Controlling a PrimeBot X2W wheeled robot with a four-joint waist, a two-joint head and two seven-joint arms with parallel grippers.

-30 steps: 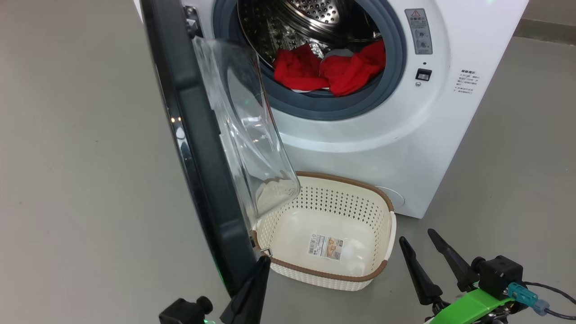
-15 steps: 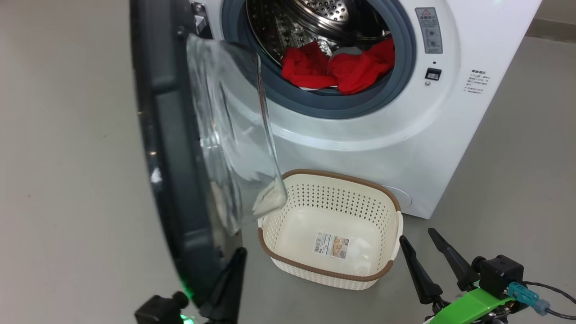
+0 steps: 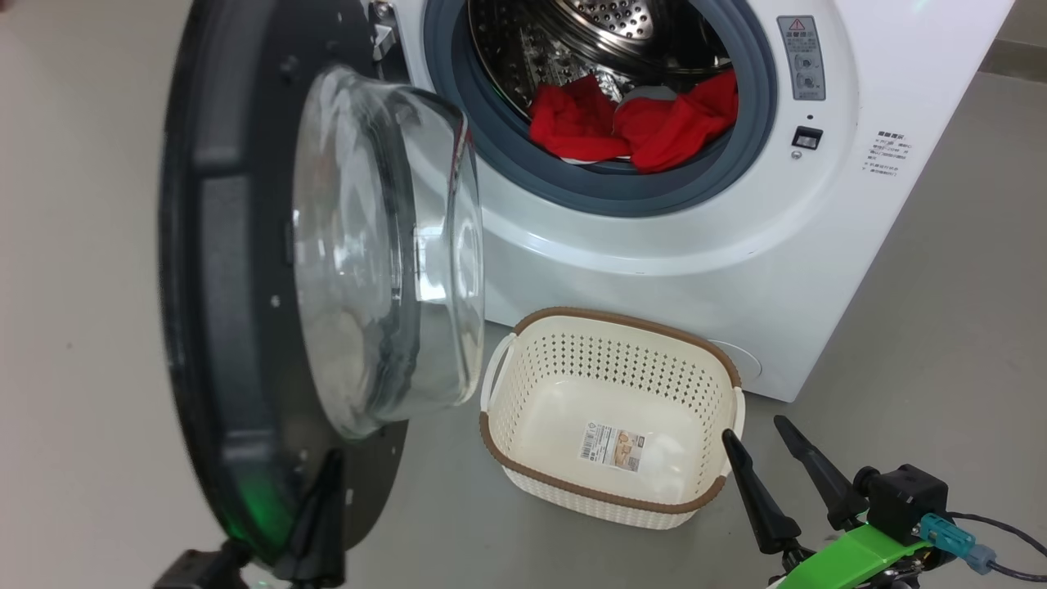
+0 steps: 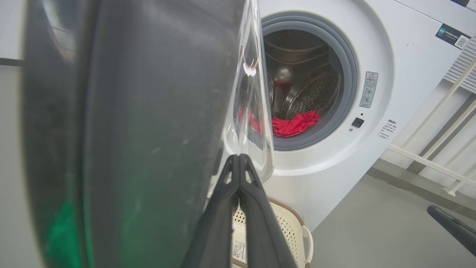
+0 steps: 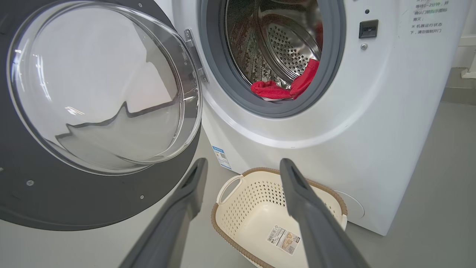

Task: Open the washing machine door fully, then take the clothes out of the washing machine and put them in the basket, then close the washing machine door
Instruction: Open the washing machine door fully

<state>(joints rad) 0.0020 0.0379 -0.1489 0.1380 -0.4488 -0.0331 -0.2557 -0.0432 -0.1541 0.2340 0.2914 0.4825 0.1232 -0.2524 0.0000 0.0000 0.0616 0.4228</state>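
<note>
The washing machine door stands swung out to the left, its glass bowl facing the white washing machine. My left gripper is shut, with its tips against the door's lower inner face; the left wrist view shows the closed left gripper beside the door. Red clothes lie at the front of the steel drum, with a little white cloth among them. The cream basket sits empty on the floor below the opening. My right gripper is open just right of the basket, holding nothing.
Grey floor spreads to the right of the machine and to the left of the door. A white railing stands beyond the machine's right side. A warning label and a latch slot sit right of the drum opening.
The door has swung further open to the left, now showing its inner face. My left gripper has moved left with it. The camera has shifted a little; the right gripper has stayed put.
</note>
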